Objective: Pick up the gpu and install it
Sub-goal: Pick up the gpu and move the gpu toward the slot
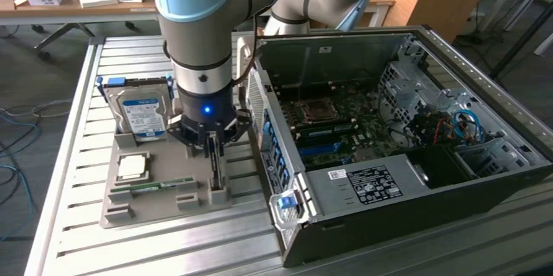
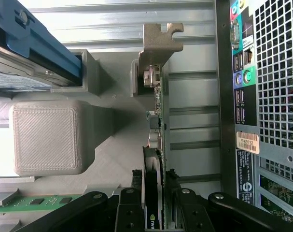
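Note:
The gpu (image 1: 214,167) is a thin dark card standing on edge in a slot of the grey holder (image 1: 129,208), just beside the open computer case (image 1: 367,182). My gripper (image 1: 212,149) comes straight down onto its top edge. In the wrist view the gpu (image 2: 156,111) runs away from the gripper (image 2: 154,178), with its silvery bracket (image 2: 158,43) at the far end. The black fingers (image 2: 136,183) press against both faces of the card. The card's lower edge still sits in the holder slot.
The holder also carries a hard drive (image 1: 142,111) with a blue-white label, a square processor (image 1: 132,167) and a green memory stick (image 1: 155,186). The case's motherboard (image 1: 333,124) lies exposed. The case's rear panel (image 2: 247,96) stands close to the card. All rests on a slatted metal table (image 1: 78,127).

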`<state>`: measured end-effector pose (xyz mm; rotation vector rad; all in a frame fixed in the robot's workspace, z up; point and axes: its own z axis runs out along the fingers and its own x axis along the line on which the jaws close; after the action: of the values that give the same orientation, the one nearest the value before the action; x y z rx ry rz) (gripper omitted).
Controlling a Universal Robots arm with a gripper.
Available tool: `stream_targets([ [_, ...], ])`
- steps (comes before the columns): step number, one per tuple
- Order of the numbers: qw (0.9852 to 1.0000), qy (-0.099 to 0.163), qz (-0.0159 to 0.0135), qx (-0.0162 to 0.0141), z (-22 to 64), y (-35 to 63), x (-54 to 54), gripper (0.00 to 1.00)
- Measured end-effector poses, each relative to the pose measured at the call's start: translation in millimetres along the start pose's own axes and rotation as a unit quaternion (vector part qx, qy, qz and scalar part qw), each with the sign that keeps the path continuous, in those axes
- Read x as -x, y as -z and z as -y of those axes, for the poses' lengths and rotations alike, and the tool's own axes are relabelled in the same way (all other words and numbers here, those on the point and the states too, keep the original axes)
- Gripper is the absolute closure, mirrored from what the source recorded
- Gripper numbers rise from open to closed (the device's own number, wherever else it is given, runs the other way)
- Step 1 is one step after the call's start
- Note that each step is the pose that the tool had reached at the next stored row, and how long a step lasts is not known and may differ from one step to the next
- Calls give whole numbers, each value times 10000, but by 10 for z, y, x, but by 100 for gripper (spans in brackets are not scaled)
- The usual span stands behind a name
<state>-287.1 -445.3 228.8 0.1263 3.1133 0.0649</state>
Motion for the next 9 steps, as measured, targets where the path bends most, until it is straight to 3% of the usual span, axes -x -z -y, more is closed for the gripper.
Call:
stream_targets([
  [5,10000,0,0,0,0,0,0,67],
  [7,10000,0,-1,0,0,0,0,74],
  [9,10000,0,0,0,0,0,0,74],
])
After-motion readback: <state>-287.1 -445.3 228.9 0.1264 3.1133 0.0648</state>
